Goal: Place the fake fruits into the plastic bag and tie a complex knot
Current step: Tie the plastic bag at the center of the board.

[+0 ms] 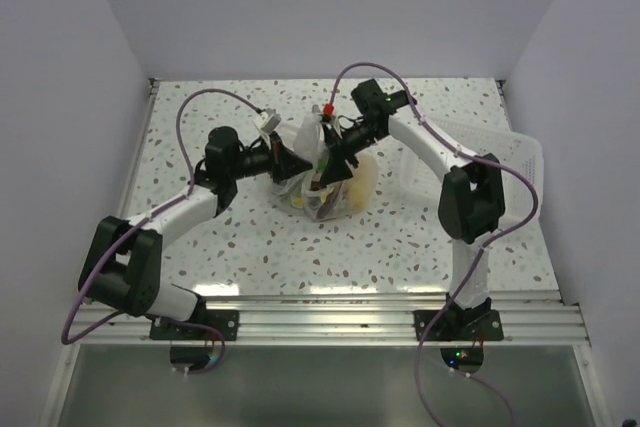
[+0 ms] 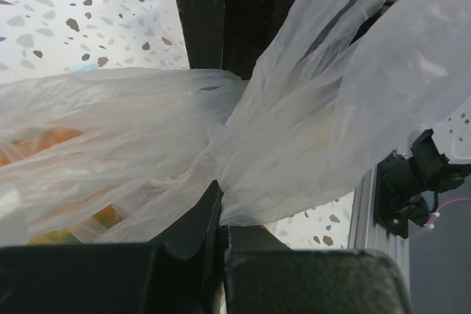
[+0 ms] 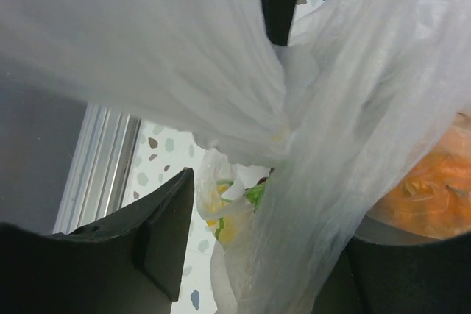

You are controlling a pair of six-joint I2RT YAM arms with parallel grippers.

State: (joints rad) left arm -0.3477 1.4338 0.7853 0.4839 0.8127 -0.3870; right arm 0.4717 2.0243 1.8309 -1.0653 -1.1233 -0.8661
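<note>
Clamping the twisted neck of the thin, crinkly transparent plastic bag [image 1: 338, 197], the left end effector [image 1: 298, 163] is clenched. Its wrist view shows the film pinched at its black fingers [image 2: 195, 229], right where the whitish knot [image 2: 221, 145] gathers, with two fans of plastic spreading left and up-right from it. The right end effector [image 1: 322, 175] meets the same neck from the other side. Its wrist view shows its dark fingers [image 3: 158, 233] well apart and released, with loose folds of bag hanging between them unsqueezed. The wrist views show the glossy orange and yellow fake fruits [image 3: 430, 182] pressed against the inside of the film. From above they are yellow and green patches beside a pale yellowish blur in the bag's belly, which sits on the worktop near its middle. The top view alone shows both arms converging over the bag, and a rigid white slotted tray [image 1: 500, 162] lying to the right, apart from the bag. The worktop [image 1: 250, 247] is white with grey-brown speckles, edged on the near side by an aluminium rail [image 1: 330, 312], with plain white walls [image 1: 70, 97] on three sides.
</note>
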